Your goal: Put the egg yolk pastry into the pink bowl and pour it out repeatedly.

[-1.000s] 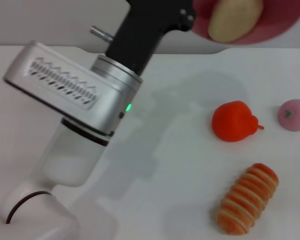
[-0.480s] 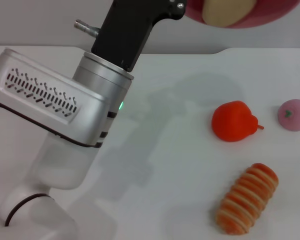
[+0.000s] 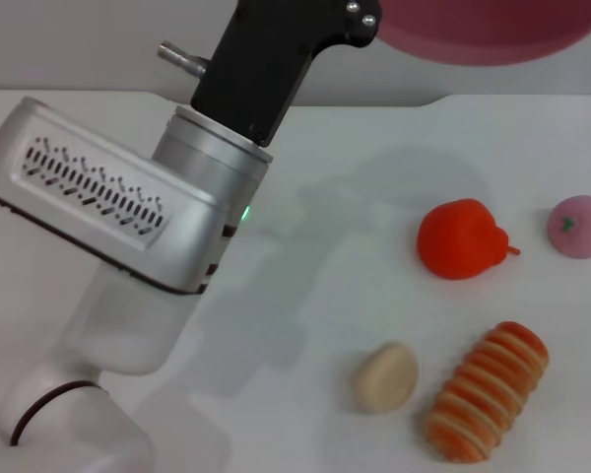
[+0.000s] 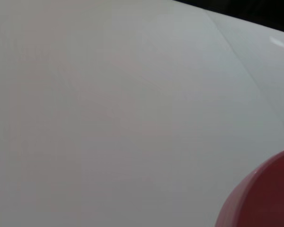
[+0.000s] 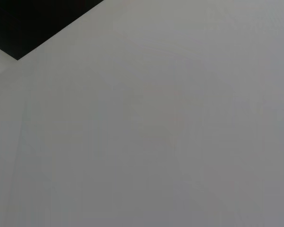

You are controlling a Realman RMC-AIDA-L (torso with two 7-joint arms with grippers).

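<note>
One left arm [image 3: 167,227] raised w/ pink bowl [image 3: 483,34] aloft at top edge; grip hidden, can't tell. Egg yolk pastry [image 3: 385,376] on white table [image 3: 305,296], beside striped roll [image 3: 488,391]; red fruit [image 3: 463,239], pink fruit [image 3: 579,226] beyond. Right gripper not seen.

A robot test bench is suggested: a plain white table [image 3: 325,246] against a bare grey wall [image 3: 79,44], with toy food laid out.

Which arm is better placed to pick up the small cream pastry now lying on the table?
Probably the right: the small pale cream egg yolk pastry lies on the robot's right side, while the left arm holds up the glossy pink plastic bowl.
</note>
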